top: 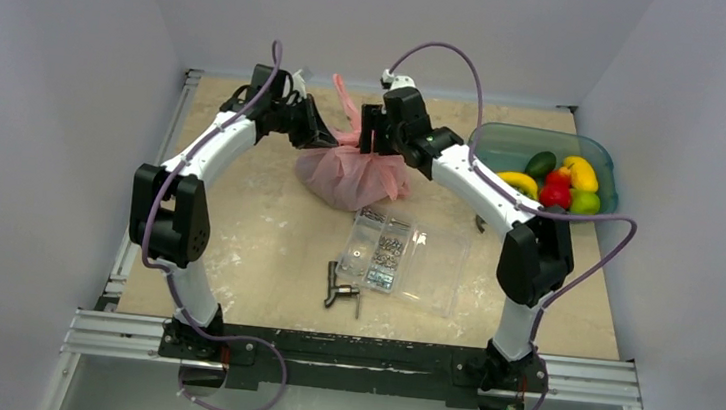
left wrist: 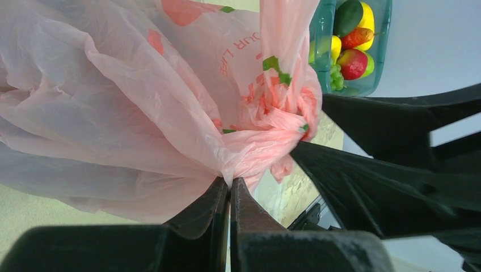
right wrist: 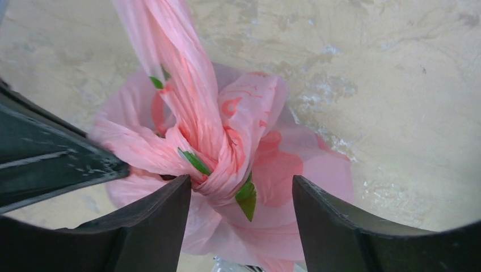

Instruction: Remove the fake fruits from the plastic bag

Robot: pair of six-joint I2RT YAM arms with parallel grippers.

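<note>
Pale blank walls close in a mottled beige bench [top: 265,246]. The plastic bag [top: 346,178] sits toward its far middle, between the two arms. It is a slumped pink bundle, tied at the top with one loose handle sticking up. To the right stands a teal tub [top: 491,137] holding bright toy fruit, and a clear screw box [top: 428,267] lies nearer the arm bases.

The left hand [left wrist: 230,190] is pressed together on a fold of the bag's film, just below the tie. The right hand [right wrist: 241,190] is spread, with one finger on either side of the knot [right wrist: 218,170] and gripping nothing.

The fake fruits do not show through the film, but the rounded bulge suggests they lie at the bottom.

The bag looks light, thin and crinkly. It would likely stretch or tear under a hard pull, and the film could slip from a shallow pinch. The bunched, twisted plastic at the knot looks like the firmest place to take hold, and pulling there against the left hand's pinch should loosen it. The hard, glossy fruits may roll once freed.
</note>
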